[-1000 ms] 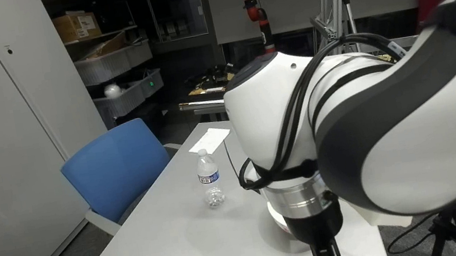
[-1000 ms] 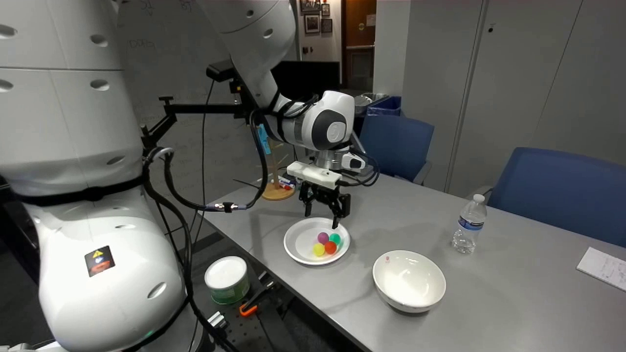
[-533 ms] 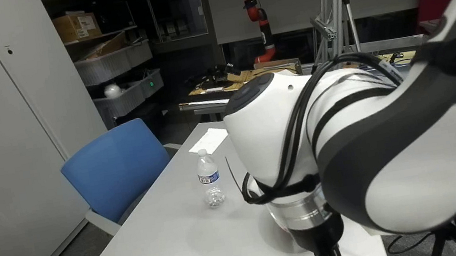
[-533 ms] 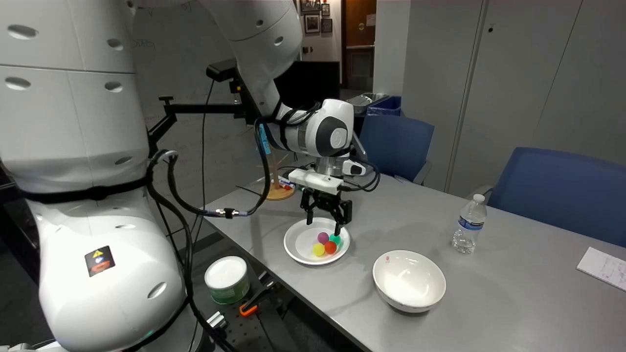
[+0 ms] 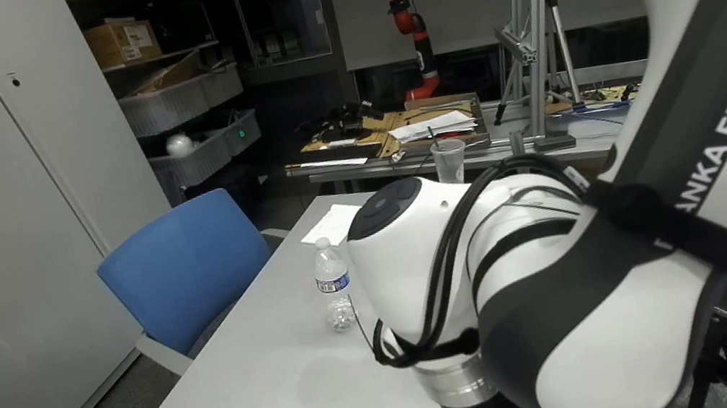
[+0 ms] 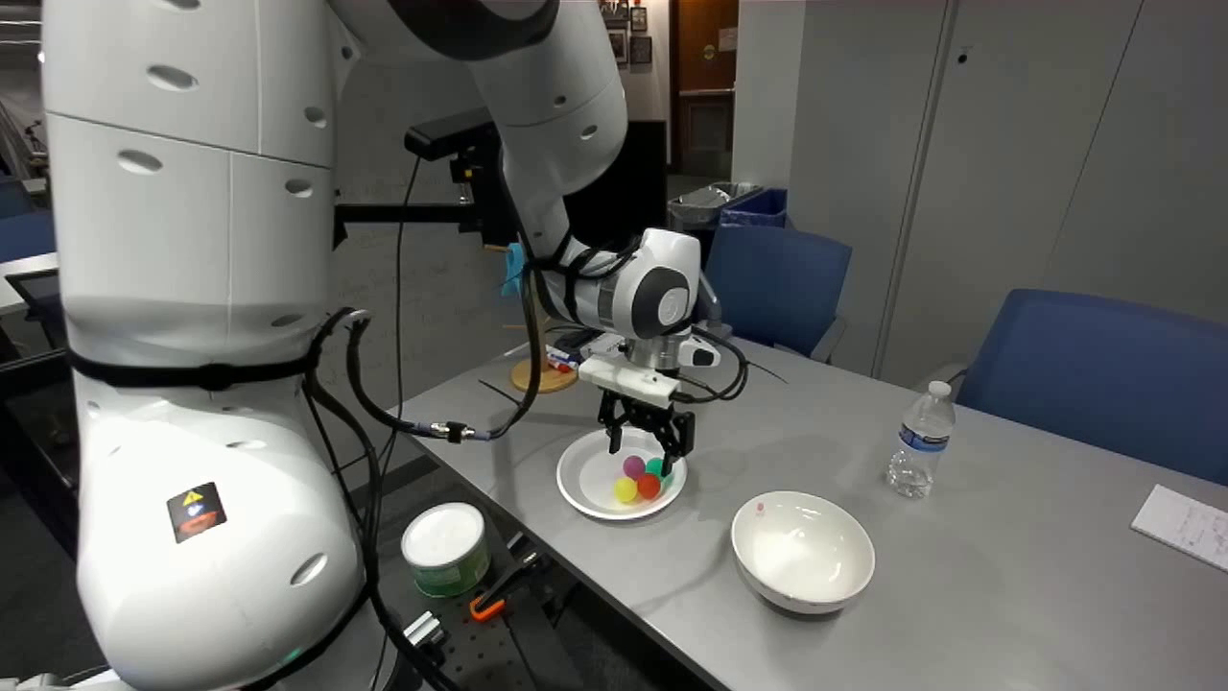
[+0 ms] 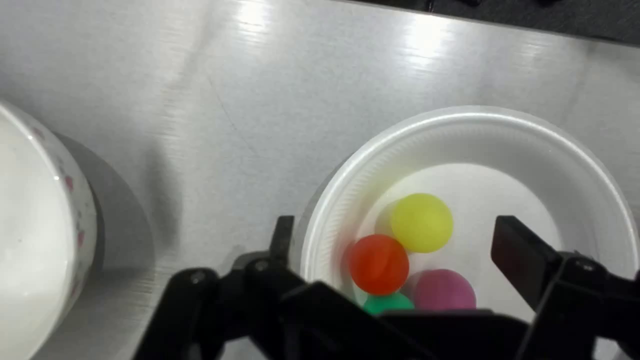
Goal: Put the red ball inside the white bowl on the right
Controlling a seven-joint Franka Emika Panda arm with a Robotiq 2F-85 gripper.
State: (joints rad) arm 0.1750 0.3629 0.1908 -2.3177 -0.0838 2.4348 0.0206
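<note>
Claw (image 6: 642, 458), spread, hangs lower than before over the plate (image 6: 587, 480); round red ball (image 6: 649, 487) sits lower centre of frame, upward-facing bowl (image 6: 804, 555) lower right.

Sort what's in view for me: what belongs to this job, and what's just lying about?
For the job:
red ball, in the plate
bowl, where it goes
hand, open

Just lying about:
yellow ball
purple ball
green ball
bottle
paper
tub

Glare spots on table (image 7: 250, 85); soft shadows beside white bowl (image 7: 30, 225); shelves (image 5: 165, 56) dim.
</note>
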